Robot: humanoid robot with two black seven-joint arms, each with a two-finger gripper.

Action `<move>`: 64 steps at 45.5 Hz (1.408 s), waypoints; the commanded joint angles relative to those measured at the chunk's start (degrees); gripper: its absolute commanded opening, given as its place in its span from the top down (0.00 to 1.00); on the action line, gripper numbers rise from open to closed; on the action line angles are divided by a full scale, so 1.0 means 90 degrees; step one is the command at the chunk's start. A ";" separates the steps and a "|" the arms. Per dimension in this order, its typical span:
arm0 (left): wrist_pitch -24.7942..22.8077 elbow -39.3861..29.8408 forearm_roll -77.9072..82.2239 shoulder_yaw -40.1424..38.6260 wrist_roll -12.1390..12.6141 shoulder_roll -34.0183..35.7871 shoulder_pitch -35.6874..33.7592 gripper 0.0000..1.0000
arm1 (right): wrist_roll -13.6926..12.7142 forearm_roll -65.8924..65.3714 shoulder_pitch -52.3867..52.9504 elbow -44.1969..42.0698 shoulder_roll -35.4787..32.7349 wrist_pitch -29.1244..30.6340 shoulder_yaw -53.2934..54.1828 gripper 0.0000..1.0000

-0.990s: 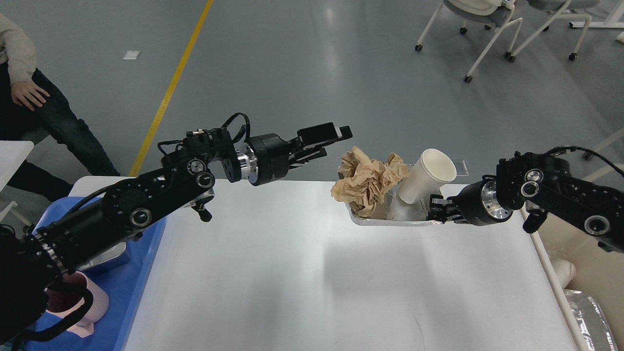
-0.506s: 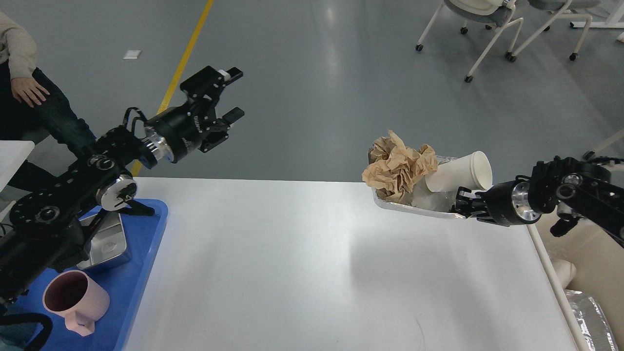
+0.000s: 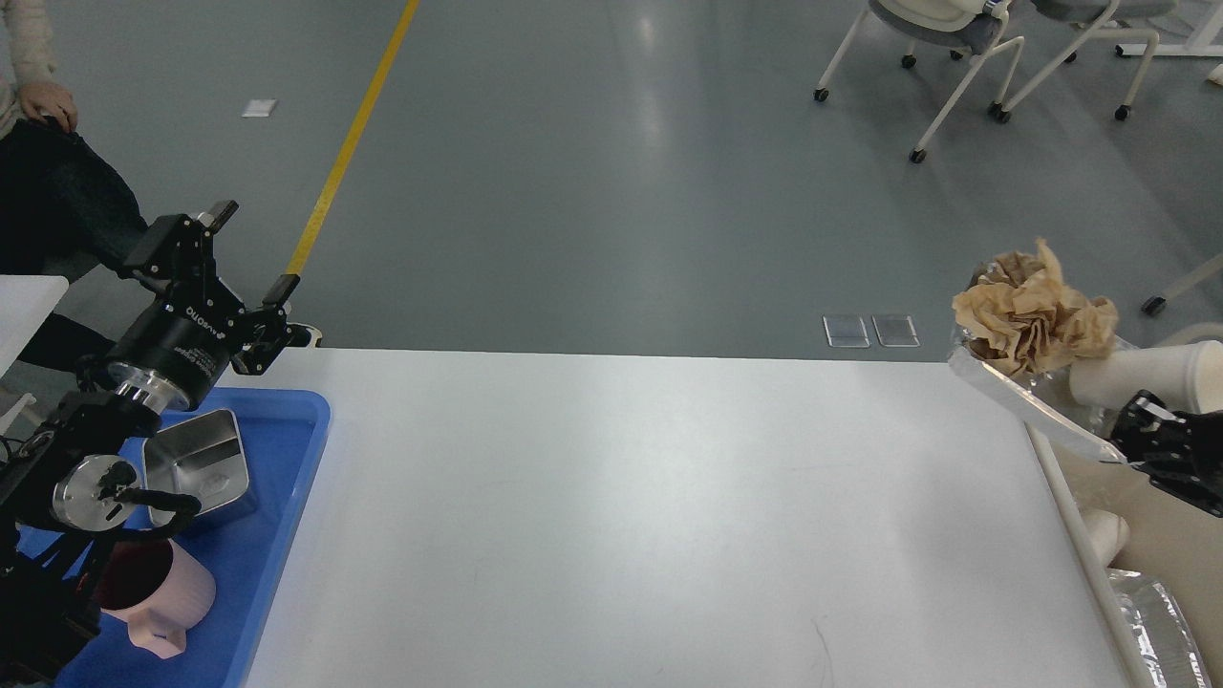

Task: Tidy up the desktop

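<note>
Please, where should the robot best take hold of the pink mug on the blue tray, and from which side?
Probably the handle of the pink mug, which sticks out toward the viewer at its lower side. It stands upright with the mouth open, so the free left hand could otherwise come from above and pinch the rim.

Even, bright overhead light gives a soft sheen across the desktop (image 3: 631, 497) and pale reflected streaks on the grey floor (image 3: 659, 124) beyond the left gripper (image 3: 250, 256), shadows stay faint, focus is sharp throughout, and straight lines bow slightly toward the frame's edges.
</note>
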 commanded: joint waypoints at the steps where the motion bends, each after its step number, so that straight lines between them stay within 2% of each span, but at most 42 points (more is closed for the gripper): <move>1: -0.0001 -0.0001 -0.0045 -0.0014 -0.0001 -0.0018 0.0230 0.03 | -0.0007 0.0311 -0.0306 -0.0426 -0.0185 -0.0006 -0.0001 1.00; 8: -0.0011 0.0009 -0.0045 -0.0014 -0.0001 -0.0028 0.0259 0.03 | 0.0003 0.0350 -0.0365 -0.1032 -0.0126 -0.0113 -0.0011 1.00; 9: -0.0001 0.0009 -0.0045 -0.0014 -0.0001 -0.0028 0.0249 0.03 | 0.0003 0.0350 -0.0365 -0.1091 -0.0116 -0.0181 -0.0011 0.92; 10: -0.0001 0.0009 -0.0045 -0.0014 -0.0001 -0.0028 0.0249 0.03 | 0.0003 0.0350 -0.0365 -0.1168 -0.0097 -0.0356 -0.0011 0.69; 13: -0.0001 0.0009 -0.0045 -0.0014 -0.0001 -0.0028 0.0249 0.03 | 0.0003 0.0340 -0.0365 -0.1296 -0.0019 -0.0893 -0.0011 0.21; 15: -0.0001 0.0009 -0.0045 -0.0014 -0.0001 -0.0028 0.0249 0.03 | 0.0003 0.0340 -0.0365 -0.1355 0.0030 -0.1284 -0.0011 0.02; 16: -0.0001 0.0009 -0.0045 -0.0014 -0.0001 -0.0028 0.0259 0.03 | 0.0003 0.0350 -0.0365 -0.1374 0.0049 -0.1421 -0.0011 0.00; 33: -0.0001 0.0009 -0.0045 -0.0043 -0.0001 0.0011 0.0435 0.03 | 0.0003 0.0340 -0.0307 -0.1404 0.0216 -0.1812 -0.0021 0.00; 40: -0.0001 0.0009 -0.0045 -0.0131 -0.0001 0.0021 0.0454 0.03 | 0.0139 0.0340 -0.0024 -0.1384 0.0410 -0.2554 0.0145 0.00; 45: -0.0001 0.0009 -0.0046 -0.0199 -0.0001 0.0031 0.0484 0.03 | 0.0715 0.0369 0.0103 -0.1462 0.1142 -0.2897 0.0652 0.00; 46: 0.0018 0.0009 -0.0045 -0.0228 -0.0049 0.0031 0.0493 0.03 | 0.0919 0.0370 0.0084 -0.1482 0.1395 -0.2916 0.0788 0.00; 52: 0.0165 0.0009 -0.0045 -0.0394 0.0028 0.0051 0.0523 0.03 | 0.0960 0.0379 0.0444 -0.1375 0.1816 -0.2946 0.0877 0.00; 57: 0.0233 0.0009 -0.0045 -0.0512 0.0038 0.0128 0.0562 0.03 | 0.0960 0.0477 0.0982 -0.1208 0.2802 -0.2994 0.1169 0.00; 64: 0.0146 -0.0001 -0.0045 -0.0512 0.0009 0.0392 0.0689 0.03 | 0.0980 0.1793 0.0768 -0.1101 0.4051 -0.2965 0.3433 0.00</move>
